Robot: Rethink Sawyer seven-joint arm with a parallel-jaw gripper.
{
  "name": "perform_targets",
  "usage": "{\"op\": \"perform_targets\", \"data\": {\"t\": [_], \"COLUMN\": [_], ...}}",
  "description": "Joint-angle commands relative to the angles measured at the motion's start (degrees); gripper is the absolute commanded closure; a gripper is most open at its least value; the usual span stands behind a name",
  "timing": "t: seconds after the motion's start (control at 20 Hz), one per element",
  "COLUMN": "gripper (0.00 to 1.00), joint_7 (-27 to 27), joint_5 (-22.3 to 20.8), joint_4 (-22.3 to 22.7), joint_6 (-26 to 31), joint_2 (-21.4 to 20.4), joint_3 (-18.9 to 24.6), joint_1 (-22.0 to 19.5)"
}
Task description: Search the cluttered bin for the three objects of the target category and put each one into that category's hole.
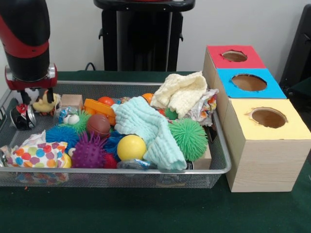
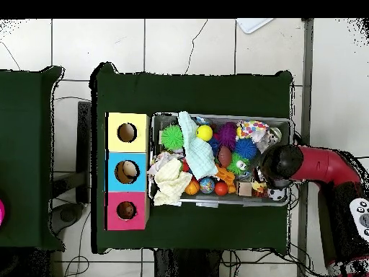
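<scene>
I am hanging my tool (image 1: 30,94) over the upper-left corner of the mesh bin (image 1: 221,160), above the buried toys, though I cannot tell its opening.

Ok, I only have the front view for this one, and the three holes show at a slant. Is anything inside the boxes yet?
Observer: From overhead, something pale lies inside the hole of the blue box.
Operator: And the red one?
Observer: The red box shows a dark shape in its hole. I cannot tell what it is.
Operator: Yellow?
Observer: The yellow box shows only plain brown inside its hole.
</scene>
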Motion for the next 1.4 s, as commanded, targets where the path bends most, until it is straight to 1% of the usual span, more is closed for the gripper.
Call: {"op": "perform_targets", "data": {"t": [0.05, 0.15, 0.2, 0.25, 0.35, 0.55, 0.8, 1.0, 1.1, 1.4], "gripper": [0.00, 0.00, 0.00, 0.00, 0.00, 0.00, 0.00, 0.00, 0.00, 0.00], "joint_7": [-13.2, -12.8, -13.0, -14.3, -14.0, -10.9, -7.6, -4.5, -4.3, -3.2], "joint_5": [1.6, 2.0, -0.4, 0.1, 1.0, 3.5, 6.2, 8.4, 8.6, 6.6], "joint_4": [4.0, 4.2, 10.0, 9.0, 9.0, 10.1, 9.7, 10.1, 10.3, 10.6], "joint_6": [3.6, 3.0, -2.8, -2.0, -2.1, -2.3, -2.5, -5.2, -6.4, -12.3], "joint_2": [3.1, 3.3, 2.9, 2.9, 3.1, 3.6, 5.4, 7.0, 7.0, 8.5], "joint_3": [5.0, 5.4, 3.8, 4.1, 5.5, 7.7, 9.2, 10.0, 10.5, 10.9], "joint_1": [-1.5, -1.8, -5.3, -6.7, -7.6, -9.1, -10.0, -11.4, -11.6, -12.2]}}
